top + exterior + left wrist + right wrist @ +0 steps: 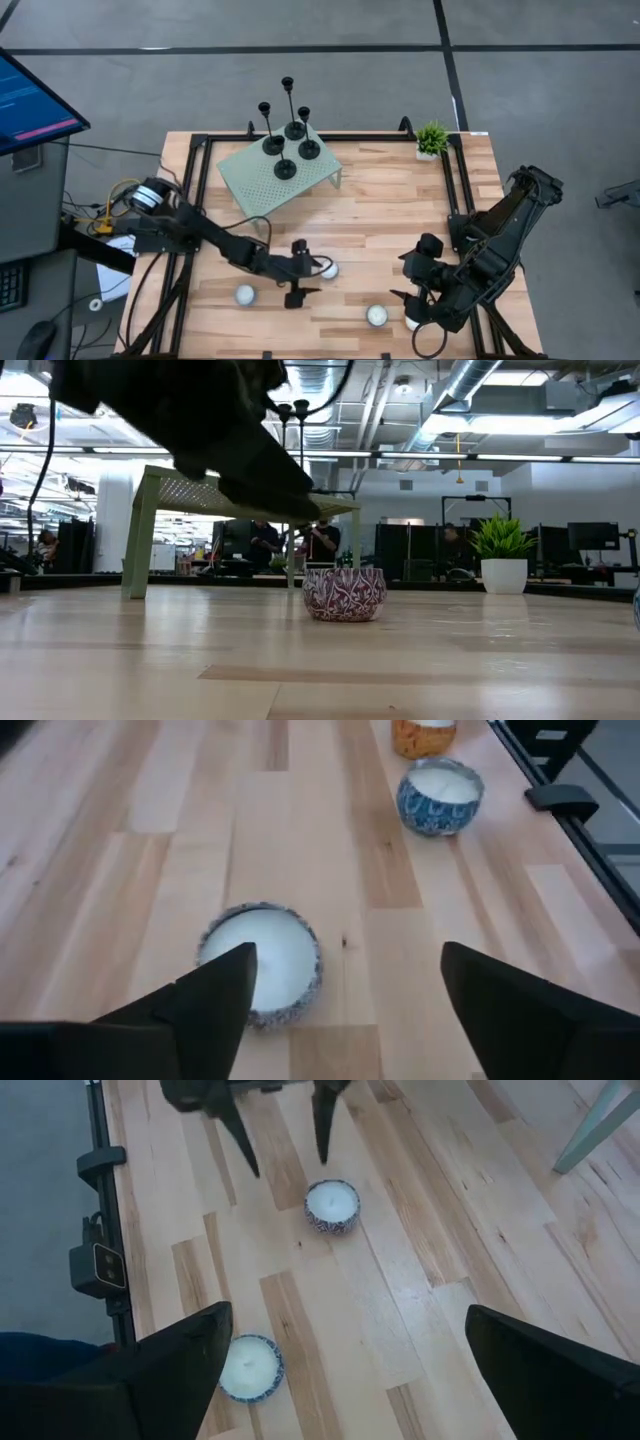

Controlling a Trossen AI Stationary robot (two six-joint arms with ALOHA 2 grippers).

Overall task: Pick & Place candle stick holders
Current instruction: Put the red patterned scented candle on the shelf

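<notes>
Several black candle stick holders (284, 168) stand on their disc bases on the pale green perforated stand (250, 185) at the far middle of the table; in the low view their stems (285, 422) rise behind my arm. My left gripper (312, 270) (345, 985) hovers open over the table's near middle, just short of a small patterned tin candle (262, 958) (344, 593) and a little above it, touching nothing. My right gripper (405, 285) (345, 1370) waits open, raised over the near right.
More tin candles sit on the wood: one at the near left (244, 295), two at the near right (376, 316) (412, 322). A small potted plant (432, 140) stands at the far right corner. Black frame rails (190, 200) run along the table's sides.
</notes>
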